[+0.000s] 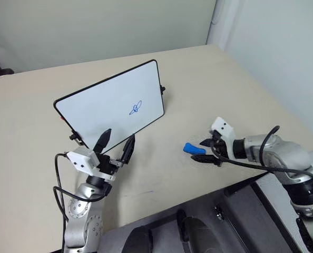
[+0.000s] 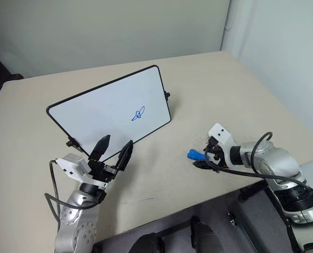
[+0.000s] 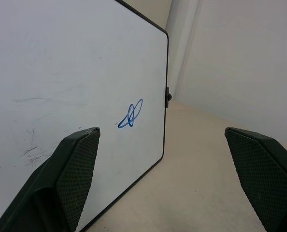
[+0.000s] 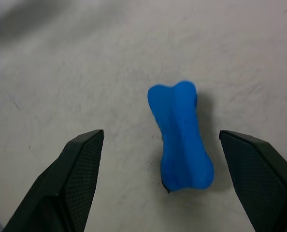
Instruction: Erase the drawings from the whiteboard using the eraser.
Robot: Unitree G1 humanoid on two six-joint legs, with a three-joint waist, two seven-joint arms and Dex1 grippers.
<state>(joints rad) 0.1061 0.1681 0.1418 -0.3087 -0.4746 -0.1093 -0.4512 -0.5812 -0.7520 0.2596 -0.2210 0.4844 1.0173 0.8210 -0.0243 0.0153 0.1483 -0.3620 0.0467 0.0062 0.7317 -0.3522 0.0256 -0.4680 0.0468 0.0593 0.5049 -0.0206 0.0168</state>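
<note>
We list: smooth blue bone-shaped eraser (image 4: 180, 136) on matte beige tabletop (image 1: 209, 89); glossy black-framed whiteboard (image 1: 104, 105), looped blue scribble (image 1: 136, 108); left pincer (image 1: 116, 143) and right pincer (image 1: 205, 151) gaping, empty.

A beige table (image 1: 209, 95) is filling most of the scene, its surface showing faint scuffs. A pale wall (image 1: 93, 26) is standing behind its far edge.

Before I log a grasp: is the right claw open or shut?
Open. The right claw shows both fingers spread, the eraser lying untouched on the table between them.
</note>
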